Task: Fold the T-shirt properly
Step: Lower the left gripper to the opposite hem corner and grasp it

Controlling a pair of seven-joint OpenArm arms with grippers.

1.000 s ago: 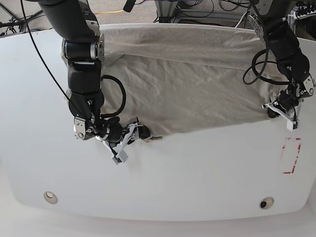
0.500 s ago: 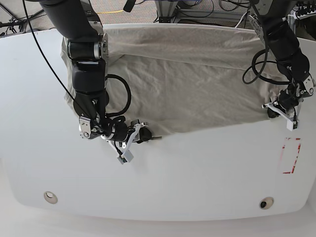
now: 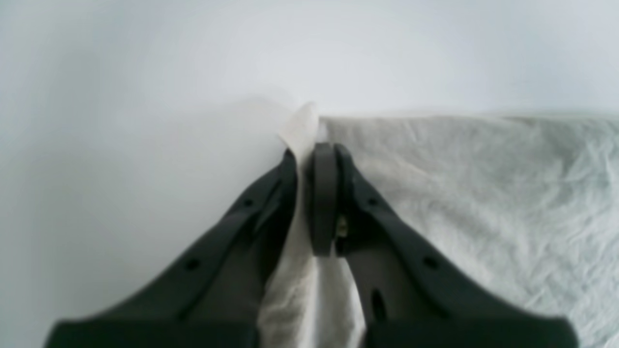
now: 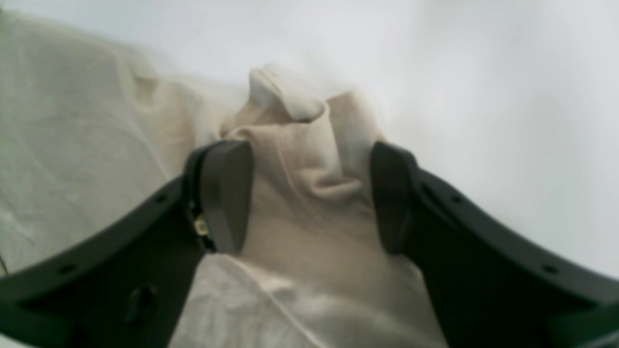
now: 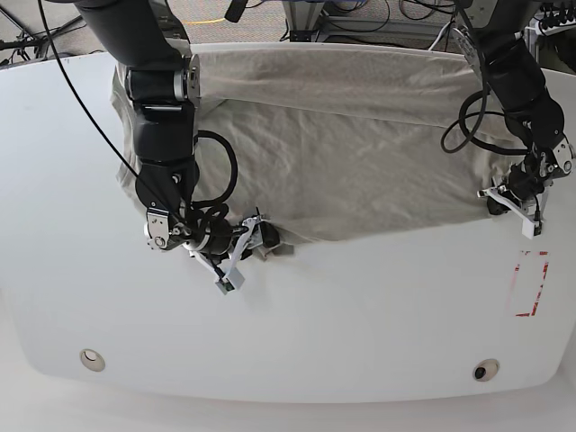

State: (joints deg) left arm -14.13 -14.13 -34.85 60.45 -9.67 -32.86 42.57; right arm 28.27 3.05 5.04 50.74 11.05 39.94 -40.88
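Pinching the wrinkled beige cloth T-shirt (image 5: 351, 144) hem corner, the left gripper (image 3: 309, 159) anchors it; the right gripper (image 4: 309, 193) straddles a bunched corner, jaws apart, poised to clamp.

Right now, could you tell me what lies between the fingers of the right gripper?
A bunched corner of the T-shirt sits between the open fingers of the right gripper, not yet pinched; the right wrist view shows it.

- The base view is bright, evenly lit and sharp; the white counter (image 5: 360, 306) bows toward the frame edges.
- Both wrist views are soft and hazy, their backgrounds washed pale.
- The dark fingers (image 4: 222, 193) up close are blurred.
- Shadows under the arms are faint.
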